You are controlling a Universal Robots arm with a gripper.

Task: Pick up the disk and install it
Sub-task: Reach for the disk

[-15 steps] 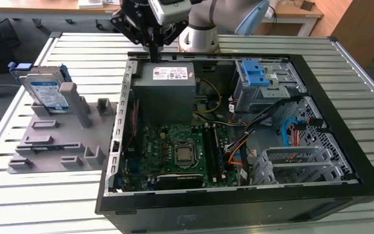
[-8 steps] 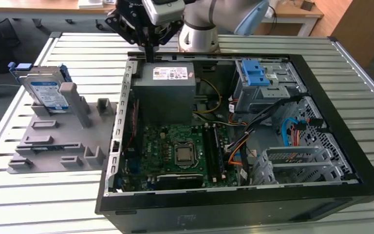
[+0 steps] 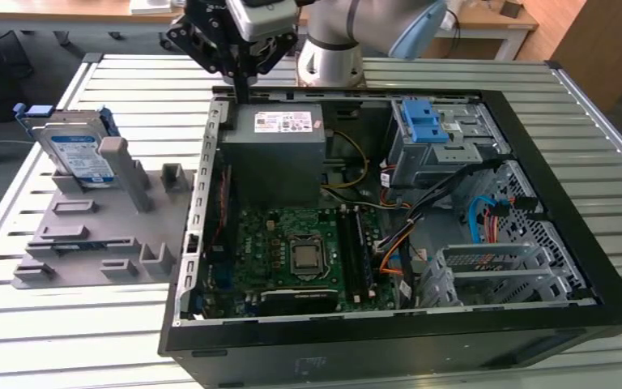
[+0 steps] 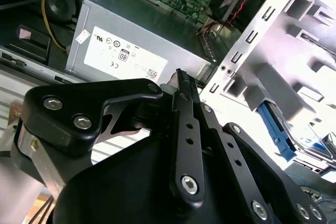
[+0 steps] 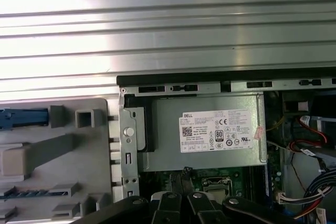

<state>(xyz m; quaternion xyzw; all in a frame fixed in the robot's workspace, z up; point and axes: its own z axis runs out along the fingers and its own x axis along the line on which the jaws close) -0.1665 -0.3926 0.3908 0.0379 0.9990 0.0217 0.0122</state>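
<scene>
The disk [image 3: 77, 152] stands on edge in the grey fixture [image 3: 95, 235], well apart from the claw [image 3: 244, 93] and untouched, so I judge the pickup not yet begun. The claw hangs empty, jaws together, just above the power supply [image 3: 279, 154]. Taking the disk would call for parted jaws. Both wrist views cut the disk off at the frame edge. The drive cage's [image 3: 440, 138] inside is hard to make out.

- Bright, even room light fills the exterior view; the slatted tabletop [image 3: 127, 81] shines pale and shadows stay soft.
- The inside of the computer case [image 3: 398, 348] is dimmer, darkest under its walls.
- In the first wrist view, the tabletop slats glare to near white.
- In the second wrist view, the black tool [image 4: 181, 77] is a dark mass with small glints on its screws.
</scene>
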